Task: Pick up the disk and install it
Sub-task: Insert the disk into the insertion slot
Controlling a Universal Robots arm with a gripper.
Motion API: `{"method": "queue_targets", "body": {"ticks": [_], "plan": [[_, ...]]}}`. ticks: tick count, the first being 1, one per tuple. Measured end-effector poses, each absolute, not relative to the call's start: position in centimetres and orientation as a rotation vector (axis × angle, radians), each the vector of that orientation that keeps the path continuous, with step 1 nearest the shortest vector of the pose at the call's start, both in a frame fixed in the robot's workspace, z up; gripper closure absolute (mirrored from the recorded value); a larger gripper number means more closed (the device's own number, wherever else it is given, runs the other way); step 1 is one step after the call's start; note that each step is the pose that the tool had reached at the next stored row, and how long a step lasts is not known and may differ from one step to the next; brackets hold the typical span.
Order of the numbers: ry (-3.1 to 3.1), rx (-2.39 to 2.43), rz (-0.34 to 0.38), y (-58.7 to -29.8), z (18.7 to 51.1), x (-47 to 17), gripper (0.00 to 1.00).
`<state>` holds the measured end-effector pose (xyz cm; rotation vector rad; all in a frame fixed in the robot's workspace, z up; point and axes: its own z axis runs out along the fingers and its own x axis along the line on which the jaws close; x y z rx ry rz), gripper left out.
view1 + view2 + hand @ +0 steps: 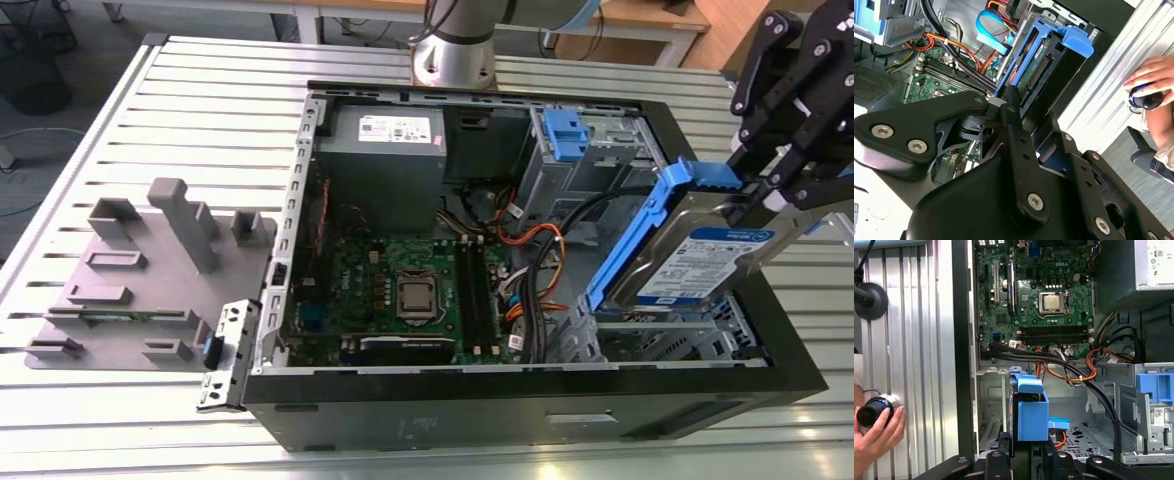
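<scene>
The disk (697,262) is a silver drive with a blue-and-white label and blue side rails. It hangs tilted on edge over the open computer case (534,385), at the exterior view's right, with its lower end just above the metal drive bay (667,335). My black gripper (774,205) is shut on its upper end. In the second wrist view the disk (1040,65) sticks out past the fingers (1012,102), toward the case interior. The first wrist view has its blue rail (1031,412) above the empty bay floor (994,415).
Inside the case are a green motherboard (400,290), a grey power-supply box (387,150), a silver cage with a blue latch (567,140) and loose orange and black cables (527,240). A grey fixture (147,270) lies at the exterior view's left. A person's hand (876,432) holds a knob beside the case.
</scene>
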<state>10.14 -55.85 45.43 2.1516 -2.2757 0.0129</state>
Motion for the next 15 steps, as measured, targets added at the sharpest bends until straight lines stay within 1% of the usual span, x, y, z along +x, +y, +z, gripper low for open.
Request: {"method": "queue_targets", "body": {"ticks": [5,15], "plan": [[-2.276,2.152,0.013,-55.8,45.2,10.1,0.65],[-2.276,2.152,0.013,-55.8,43.5,10.1,0.65]]}}
